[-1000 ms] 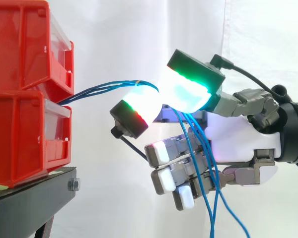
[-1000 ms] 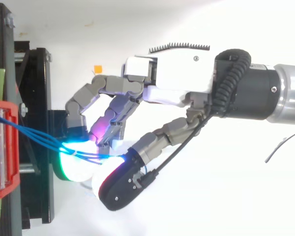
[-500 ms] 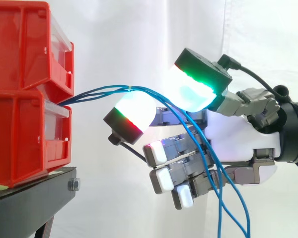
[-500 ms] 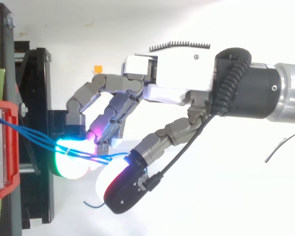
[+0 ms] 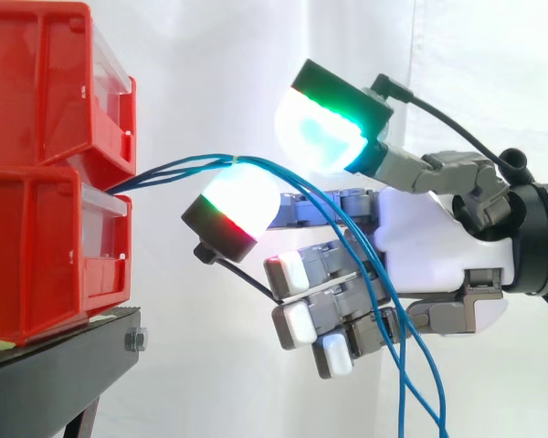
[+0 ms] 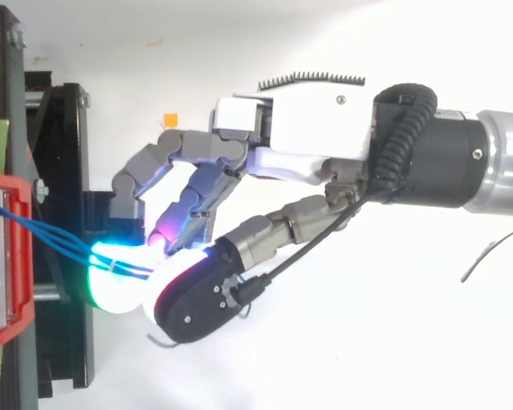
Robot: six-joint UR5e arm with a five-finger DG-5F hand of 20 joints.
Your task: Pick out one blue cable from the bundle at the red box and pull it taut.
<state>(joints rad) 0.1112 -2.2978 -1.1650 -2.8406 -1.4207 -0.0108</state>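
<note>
Released robot hand (image 5: 429, 246) just right of the red boxes (image 5: 46, 182): big glowing pads (image 5: 320, 128) apart, nothing pinched. Blue cables (image 5: 178, 169) out from between the upper and lower red box, bunched together, arcing right, away from the boxes. Draped over the lower, red-edged pad (image 5: 242, 196), beneath the raised green-edged one, then hanging slack down past the palm. Other fingers half curled. Black stand (image 5: 55, 365) under the boxes.

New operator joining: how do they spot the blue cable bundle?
Find the stacked red plastic bins on the side view's left. From between them, thin blue cables arc right across the robot hand, then hang down; nothing else is blue and thread-thin.
</note>
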